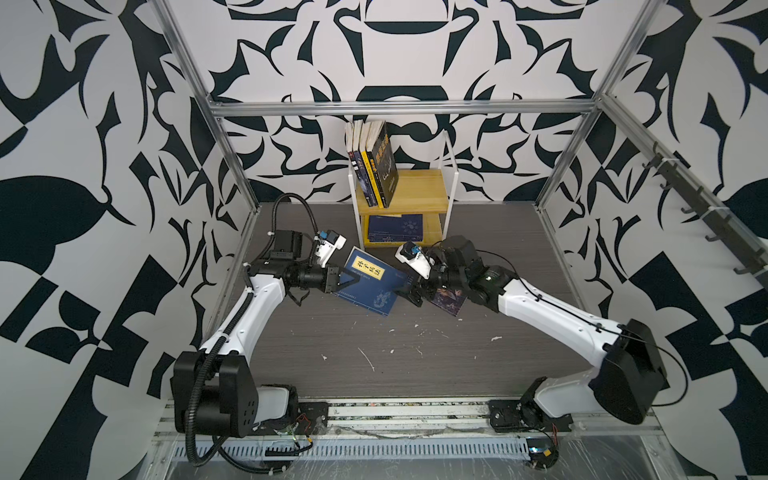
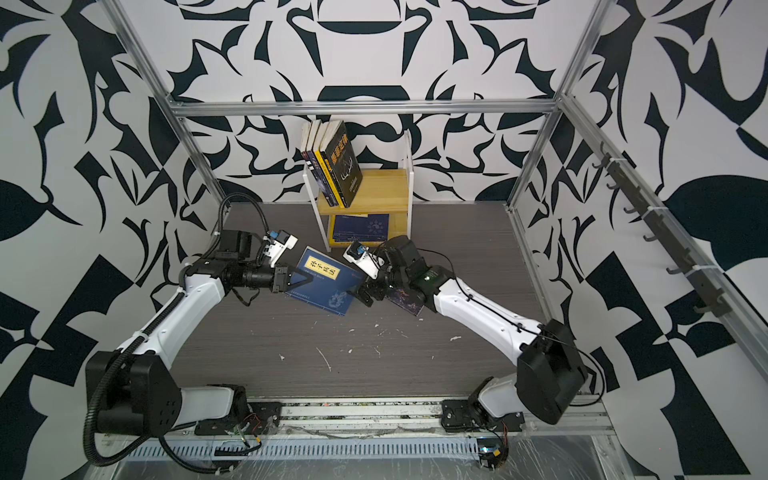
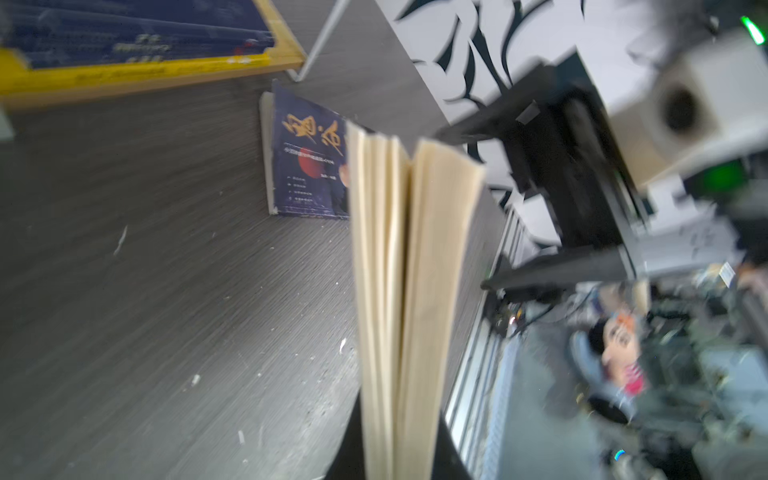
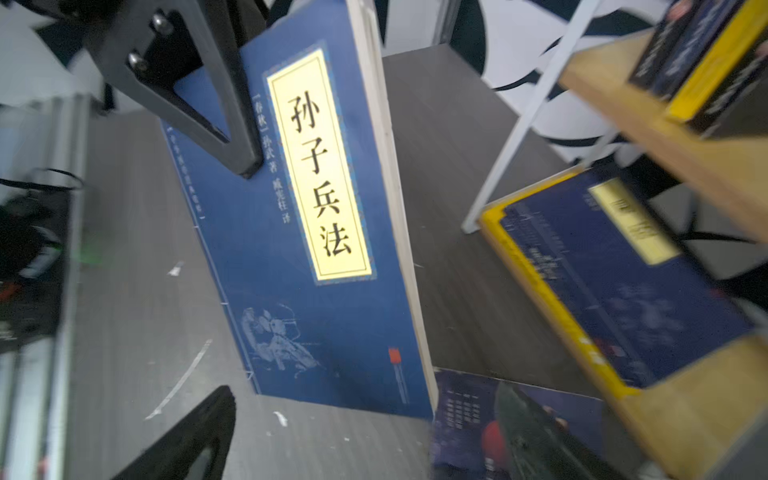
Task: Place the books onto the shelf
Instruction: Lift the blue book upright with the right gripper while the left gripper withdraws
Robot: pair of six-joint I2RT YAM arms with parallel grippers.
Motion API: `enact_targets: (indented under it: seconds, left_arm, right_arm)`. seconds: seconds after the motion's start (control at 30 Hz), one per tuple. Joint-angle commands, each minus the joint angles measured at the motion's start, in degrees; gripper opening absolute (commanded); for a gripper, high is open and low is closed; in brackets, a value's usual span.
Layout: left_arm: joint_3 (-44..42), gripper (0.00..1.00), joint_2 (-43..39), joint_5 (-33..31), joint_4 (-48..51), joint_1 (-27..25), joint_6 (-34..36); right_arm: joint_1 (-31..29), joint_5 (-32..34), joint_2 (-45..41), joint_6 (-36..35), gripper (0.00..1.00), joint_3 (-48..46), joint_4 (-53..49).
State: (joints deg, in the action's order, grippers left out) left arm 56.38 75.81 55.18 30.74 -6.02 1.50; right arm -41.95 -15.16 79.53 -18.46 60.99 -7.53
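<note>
The left arm [image 1: 257, 299] has its jaws clenched on a navy paperback with a yellow title label [image 1: 370, 286], gripping it at its left edge. In the right wrist view one black finger [image 4: 199, 104] of those jaws lies across the cover [image 4: 316, 249]. The left wrist view shows the cream page edges [image 3: 399, 291] running straight out from the grip. The book sits tilted over the middle of the dark grey wood-grain bench [image 1: 415, 365], cover turned upward. Whether its lower edge touches the bench cannot be told.

The right arm [image 1: 540, 307] reaches in from the right. Its jaws are spread wide and released, just beside the book's right corner and gripping nothing.

A dark purple-blue paperback [image 1: 451, 301] lies flat on the bench under the right arm's wrist.

The small two-tier shelf with yellowish wooden boards and a white frame [image 1: 419, 187] stands at the far middle of the bench. A row of upright books [image 1: 365, 166] occupies the left end of its top board, the rightmost black with gold characters [image 1: 384, 166]. On the lower board a navy book [image 1: 395, 226] lies flat on top of a yellow one [image 4: 536, 282].
</note>
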Motion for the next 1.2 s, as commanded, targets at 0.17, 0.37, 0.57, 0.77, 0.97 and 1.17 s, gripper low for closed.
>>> enact_targets:
  seconds: [0.17,0.37,0.57,0.77,0.97,1.17]
  left_arm:
    - [-4.76,0.0,-1.28,-3.18,-20.85,1.32,-41.86]
    - [-6.01,0.0,-1.08,-3.21,-25.21,1.29,-54.08]
    - [-6.36,0.0,-1.36,-3.94,-26.41,1.36,-58.66]
    - [-7.72,0.0,-1.67,-4.86,-26.79,1.31,-56.97]
    - [-7.23,0.31,-2.06,-8.17,-24.01,3.51,-49.34]
    - [-5.83,1.0,-2.34,-17.2,-18.07,7.91,-34.11]
  right_arm:
    - [-15.15,33.9,1.78,-14.09,1.0,-0.31,12.86]
    - [-19.72,42.43,8.79,-18.94,0.97,1.89,21.07]
    - [-20.35,46.95,16.84,-19.85,0.92,6.55,24.79]
    - [-20.2,52.58,23.04,-26.36,0.45,7.36,32.72]
    - [-19.01,54.99,21.51,-31.91,0.0,2.53,37.48]
    - [-16.29,52.15,16.43,-34.01,0.0,-2.26,31.29]
